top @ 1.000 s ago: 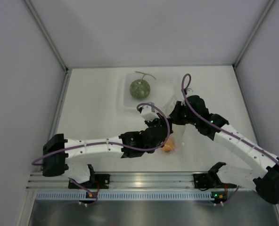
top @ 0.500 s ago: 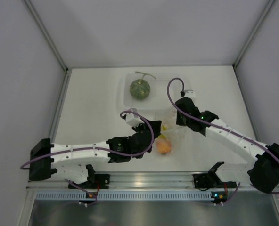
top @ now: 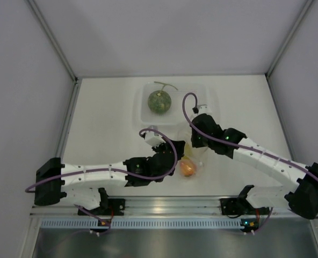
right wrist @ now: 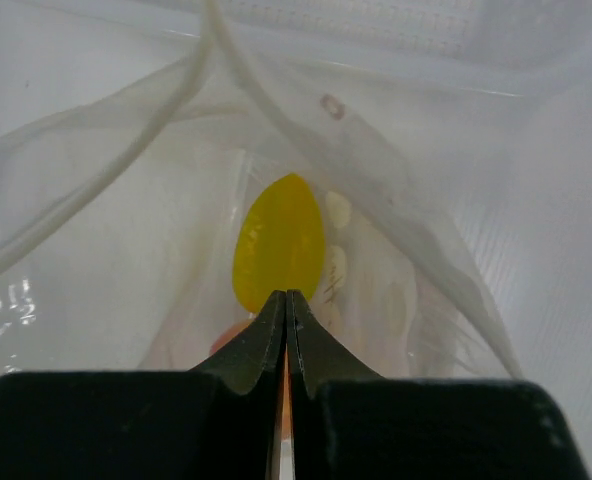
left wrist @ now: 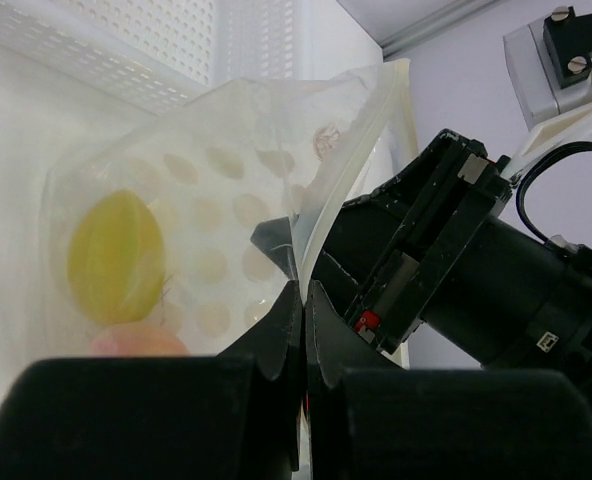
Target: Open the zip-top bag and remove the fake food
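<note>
The clear zip-top bag [top: 197,157] hangs crumpled between my two grippers above the table. My left gripper [left wrist: 303,291] is shut on the bag's [left wrist: 216,170] zip edge, and a yellow fruit [left wrist: 116,257] shows through the film with an orange-red one [left wrist: 136,342] below it. My right gripper [right wrist: 286,297] is shut and empty, pointing into the bag's mouth at the yellow fruit [right wrist: 279,243]. From above, the orange-red fruit [top: 187,168] sags at the bag's bottom. The green melon [top: 159,101] sits in the tub.
The rigid clear tub [top: 202,94] stands at the back of the table behind both grippers. The right arm's black wrist [left wrist: 456,260] is close beside my left fingers. White walls enclose the table on the left, right and back.
The right gripper has closed and turned. The left arm drew back toward the near edge, and the bag with its fruits shifted slightly left with it.
</note>
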Controlling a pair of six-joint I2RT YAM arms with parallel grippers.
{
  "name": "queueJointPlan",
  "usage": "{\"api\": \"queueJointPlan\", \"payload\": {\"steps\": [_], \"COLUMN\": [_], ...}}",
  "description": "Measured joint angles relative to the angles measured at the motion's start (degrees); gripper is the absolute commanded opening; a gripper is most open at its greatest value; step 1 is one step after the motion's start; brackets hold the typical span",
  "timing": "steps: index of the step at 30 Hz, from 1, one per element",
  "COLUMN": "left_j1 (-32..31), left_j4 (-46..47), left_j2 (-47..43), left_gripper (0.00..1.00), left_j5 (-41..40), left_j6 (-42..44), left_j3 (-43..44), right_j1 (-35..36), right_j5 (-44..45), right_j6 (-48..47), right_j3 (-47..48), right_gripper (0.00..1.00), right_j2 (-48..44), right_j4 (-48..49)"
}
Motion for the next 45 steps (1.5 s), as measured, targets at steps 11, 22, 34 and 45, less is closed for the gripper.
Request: {"api": "queueJointPlan", "payload": {"steps": [11, 22, 34, 45], "left_j1": [-0.42, -1.25, -2.49, -2.49], "left_j4": [-1.18, -3.56, -4.44, -4.44], "left_j2": [0.20, -0.46, -6.54, -6.58], "left_gripper": [0.00, 0.00, 0.00, 0.00], "left_j5": [-0.81, -4.83, -4.92, -3.85], "left_j6": [0.07, 0.61, 1.01, 2.73], "left_j3": [0.00, -1.36, -3.43, -4.35], "right_j1": [4.33, 6.12, 10.21, 10.23], "right_j5": [-0.79, 0.24, 3.30, 9.18], "right_j6": [9.62, 14.34, 10.99, 7.02], "right_j3": [-4.66, -7.19, -12.09, -9.14], "right_gripper": [0.02, 0.03, 0.09, 0.36], "right_j2": [-0.13, 5.90, 7.19, 14.97], "right_j4": [13.79, 19.32, 19.15, 18.78]}}
